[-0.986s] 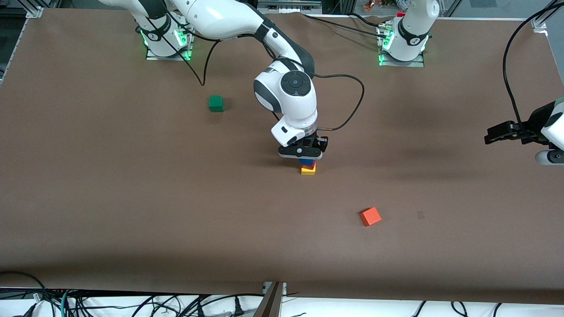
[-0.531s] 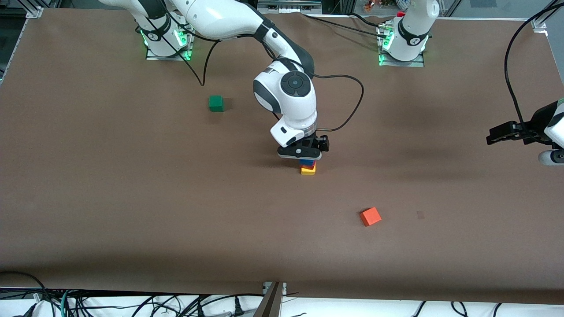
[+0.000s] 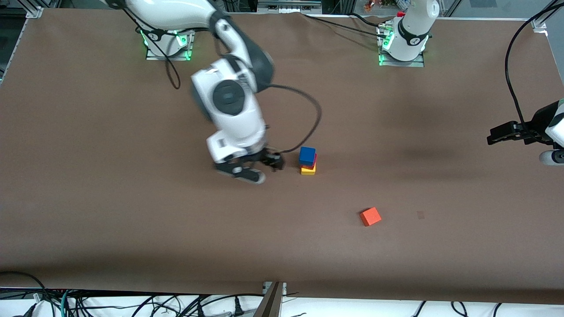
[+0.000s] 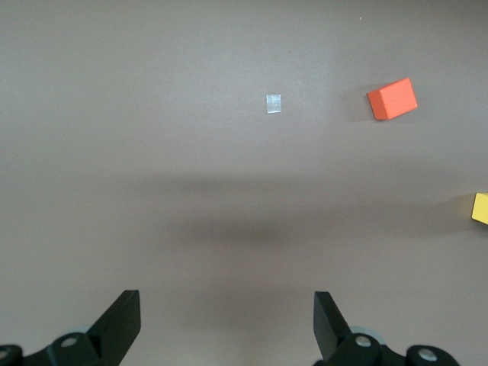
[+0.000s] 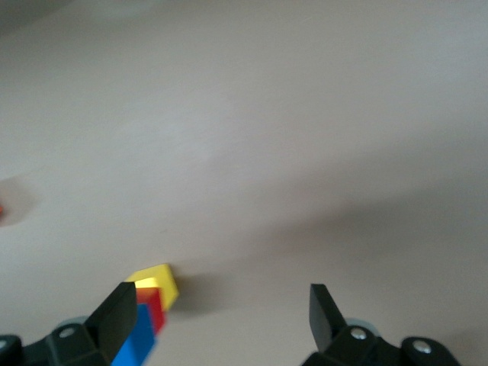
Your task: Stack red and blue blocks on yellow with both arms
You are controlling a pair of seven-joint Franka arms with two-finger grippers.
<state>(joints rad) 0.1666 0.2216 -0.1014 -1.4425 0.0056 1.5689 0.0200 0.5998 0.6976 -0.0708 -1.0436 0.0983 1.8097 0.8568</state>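
Note:
The blue block (image 3: 307,156) sits on the red block (image 3: 310,166), which sits on the yellow block (image 3: 308,171), a stack at mid table. In the right wrist view the stack shows beside one finger: blue (image 5: 139,341), red (image 5: 155,308), yellow (image 5: 158,280). My right gripper (image 3: 255,169) is open and empty, beside the stack toward the right arm's end of the table. My left gripper (image 3: 502,134) is open and empty, raised over the left arm's end of the table. The yellow block's edge (image 4: 480,208) shows in the left wrist view.
An orange-red cube (image 3: 370,216) lies nearer the front camera than the stack; it also shows in the left wrist view (image 4: 393,99). A small pale patch (image 3: 421,215) marks the table beside it. A black cable (image 3: 308,110) loops over the table near the stack.
My right gripper let go of the blue block and swung away from the stack toward the right arm's end. The green cube is now hidden. The left arm barely moved.

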